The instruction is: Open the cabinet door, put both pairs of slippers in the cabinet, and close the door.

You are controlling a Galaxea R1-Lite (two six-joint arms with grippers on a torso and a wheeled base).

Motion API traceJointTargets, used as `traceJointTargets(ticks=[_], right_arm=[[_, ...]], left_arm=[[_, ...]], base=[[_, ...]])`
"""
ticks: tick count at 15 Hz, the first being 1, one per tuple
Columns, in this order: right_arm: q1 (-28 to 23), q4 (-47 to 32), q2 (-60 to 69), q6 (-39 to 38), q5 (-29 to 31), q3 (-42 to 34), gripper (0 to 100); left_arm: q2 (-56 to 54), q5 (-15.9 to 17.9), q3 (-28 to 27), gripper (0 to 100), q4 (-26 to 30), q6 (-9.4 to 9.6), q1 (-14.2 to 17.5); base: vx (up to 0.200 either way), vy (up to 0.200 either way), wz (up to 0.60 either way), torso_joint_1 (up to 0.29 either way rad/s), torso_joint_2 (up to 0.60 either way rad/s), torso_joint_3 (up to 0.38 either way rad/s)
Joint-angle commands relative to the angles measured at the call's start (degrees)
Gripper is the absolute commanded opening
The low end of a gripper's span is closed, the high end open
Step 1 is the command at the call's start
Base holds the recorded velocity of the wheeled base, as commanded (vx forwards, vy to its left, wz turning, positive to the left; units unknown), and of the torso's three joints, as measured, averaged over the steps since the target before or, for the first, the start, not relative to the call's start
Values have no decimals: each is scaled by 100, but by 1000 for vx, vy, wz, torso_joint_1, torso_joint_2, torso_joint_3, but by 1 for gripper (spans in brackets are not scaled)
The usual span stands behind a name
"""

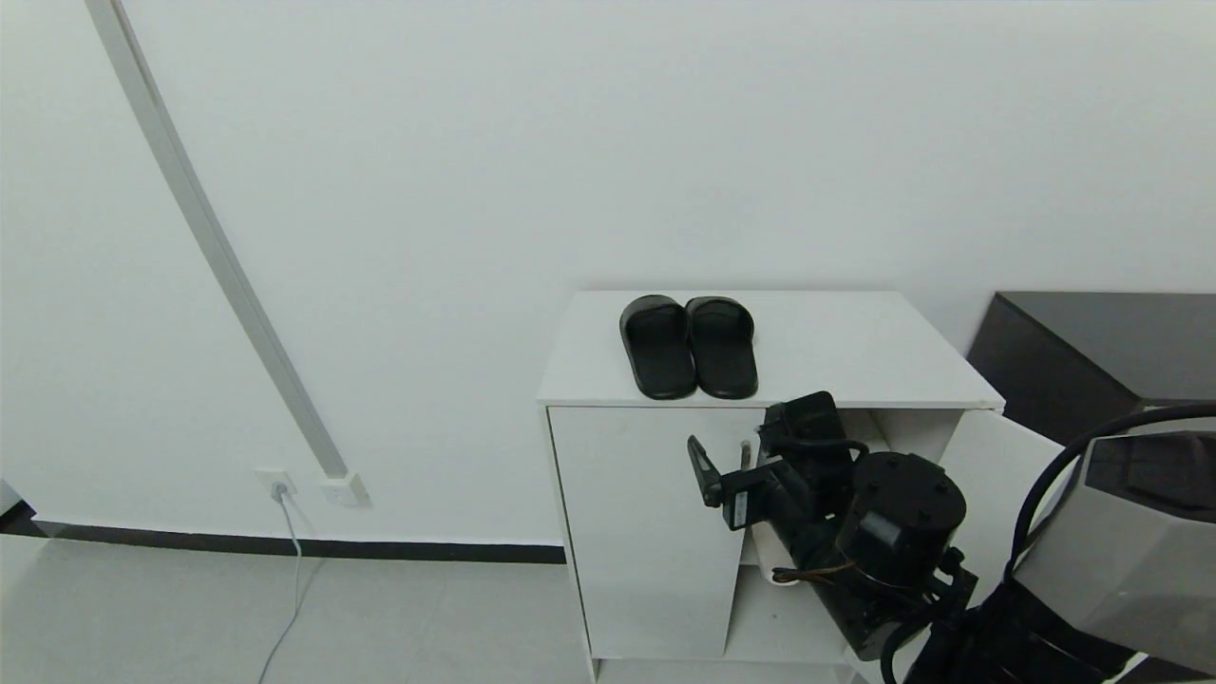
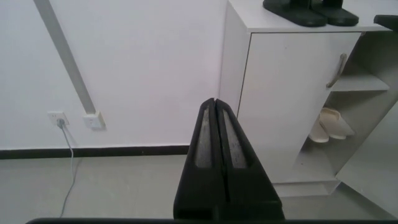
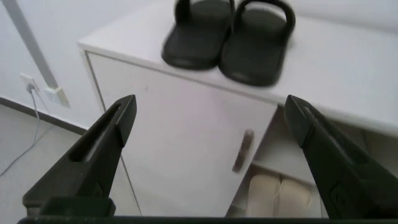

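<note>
A pair of black slippers (image 1: 689, 347) (image 3: 227, 37) lies on top of the white cabinet (image 1: 855, 347). The cabinet's right door (image 1: 1007, 475) hangs open; the left door (image 1: 655, 532) with its handle (image 3: 241, 151) is shut. A pale pair of slippers (image 2: 329, 123) (image 3: 280, 193) rests on a shelf inside. My right gripper (image 1: 731, 461) (image 3: 211, 112) is open and holds nothing, in front of the cabinet just below the top's front edge and the black slippers. My left gripper (image 2: 216, 124) is shut on nothing, back from the cabinet and to its left.
A wall socket with a grey cable (image 1: 277, 489) and a slanted grey conduit (image 1: 218, 247) are on the wall to the left. A dark table (image 1: 1092, 351) stands right of the cabinet. Bare floor (image 1: 285, 608) lies left of the cabinet.
</note>
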State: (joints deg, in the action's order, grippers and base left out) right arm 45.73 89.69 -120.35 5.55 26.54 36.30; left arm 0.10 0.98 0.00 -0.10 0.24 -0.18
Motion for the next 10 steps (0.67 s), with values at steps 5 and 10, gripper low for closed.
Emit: traceJointTargets(ticks=[5, 10], right_arm=[[50, -865, 503, 175, -26, 316, 100], [173, -4451, 1567, -1100, 71, 1775, 100]], left_arm=[[-1, 8, 0, 0, 1, 20, 1], [-1, 8, 0, 0, 1, 20, 1]], base=[[0, 0, 0, 17, -34, -22], [0, 0, 0, 0, 0, 0]])
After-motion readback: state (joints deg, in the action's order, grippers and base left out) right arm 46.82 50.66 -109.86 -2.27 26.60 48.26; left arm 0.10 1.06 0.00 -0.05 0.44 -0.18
